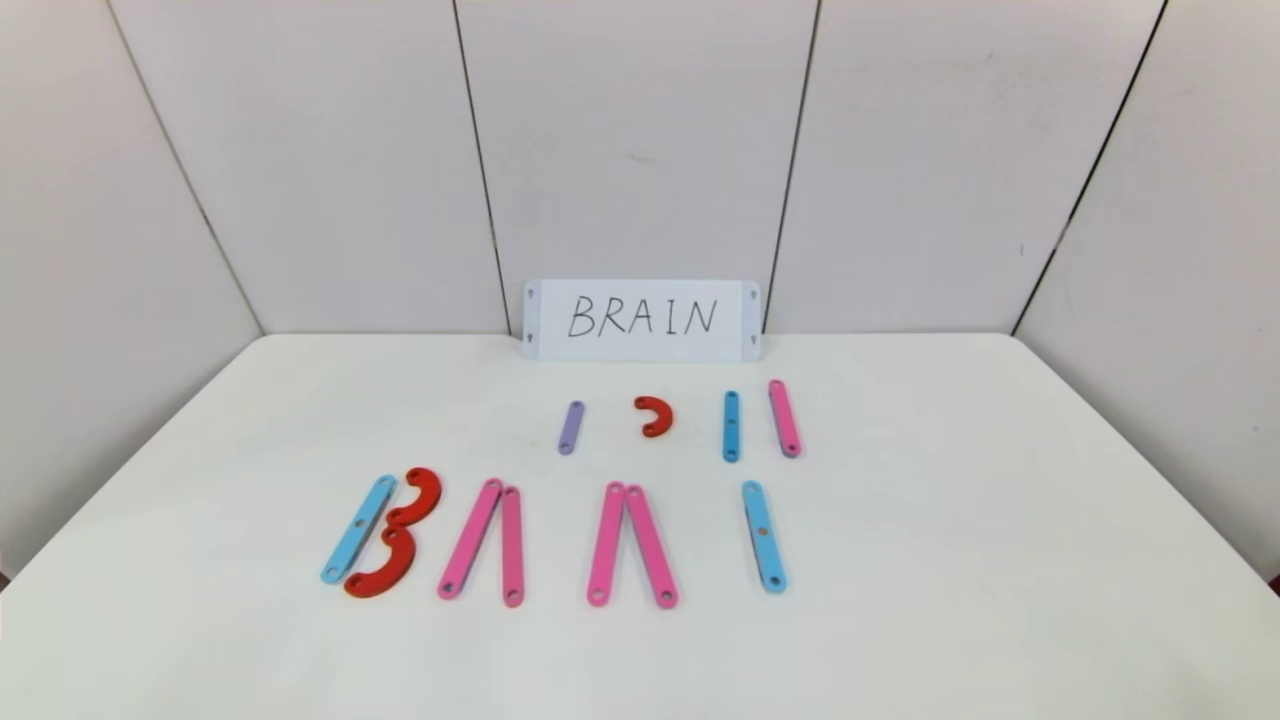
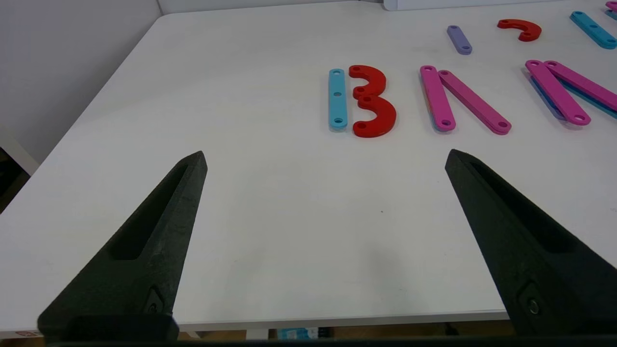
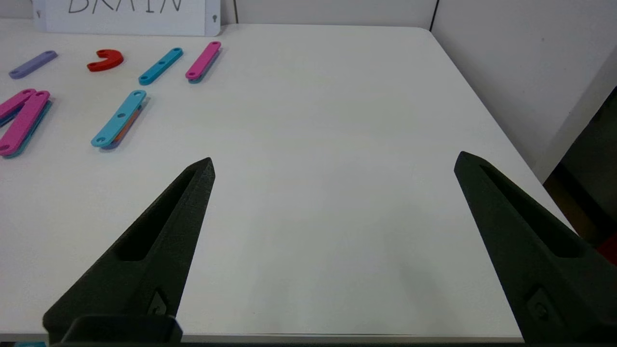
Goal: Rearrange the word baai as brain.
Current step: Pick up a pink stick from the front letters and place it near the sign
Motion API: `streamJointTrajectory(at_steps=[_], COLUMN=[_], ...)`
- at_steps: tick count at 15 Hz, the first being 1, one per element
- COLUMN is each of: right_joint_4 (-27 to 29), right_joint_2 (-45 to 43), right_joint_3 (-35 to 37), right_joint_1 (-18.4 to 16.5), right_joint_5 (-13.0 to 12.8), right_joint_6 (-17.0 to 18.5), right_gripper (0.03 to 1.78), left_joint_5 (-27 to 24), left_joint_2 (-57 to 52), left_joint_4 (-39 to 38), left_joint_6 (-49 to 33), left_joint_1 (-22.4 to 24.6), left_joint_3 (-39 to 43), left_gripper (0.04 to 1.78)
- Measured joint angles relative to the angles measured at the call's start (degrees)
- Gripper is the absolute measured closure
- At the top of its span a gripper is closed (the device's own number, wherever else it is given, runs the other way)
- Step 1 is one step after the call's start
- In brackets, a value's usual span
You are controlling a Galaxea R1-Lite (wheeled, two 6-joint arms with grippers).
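The word baai lies in a row on the white table [image 1: 950, 520]. Its B is a light-blue bar [image 1: 358, 528] with two red hooks [image 1: 395, 548]. Two pink bar pairs [image 1: 485, 543] [image 1: 630, 544] make the A shapes, and a light-blue bar [image 1: 764, 536] stands as the I. Behind the row lie a purple bar [image 1: 571, 427], a red hook [image 1: 655, 415], a light-blue bar [image 1: 731, 426] and a pink bar [image 1: 785, 418]. My left gripper [image 2: 325, 161] hangs open over the near table edge, short of the B [image 2: 364, 100]. My right gripper [image 3: 335, 166] is open over bare table, right of the I [image 3: 119, 118].
A white card [image 1: 642, 320] with handwritten BRAIN leans on the back wall. Grey wall panels close the table in at the back and both sides. The table's near edge [image 2: 337, 319] runs just under both grippers.
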Motion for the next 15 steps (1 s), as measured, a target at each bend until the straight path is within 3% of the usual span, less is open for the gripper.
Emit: streamJointTrajectory(at_steps=[9, 15], right_joint_4=[-0.22, 1.16], right_joint_2=[0.00, 5.47], right_joint_3=[-0.90, -12.73], right_joint_1=[0.02, 0.05], right_joint_5=[-0.23, -0.02], right_joint_6=[-0.27, -0.26], right_gripper=[0.07, 0.07], left_joint_5=[0.00, -0.18], left_joint_2=[0.00, 5.50], left_joint_4=[0.82, 1.93], left_joint_6=[-0.22, -0.38], left_joint_1=[0.00, -0.02], left_joint_3=[-1.18, -9.31], left_gripper=[0.08, 0.08])
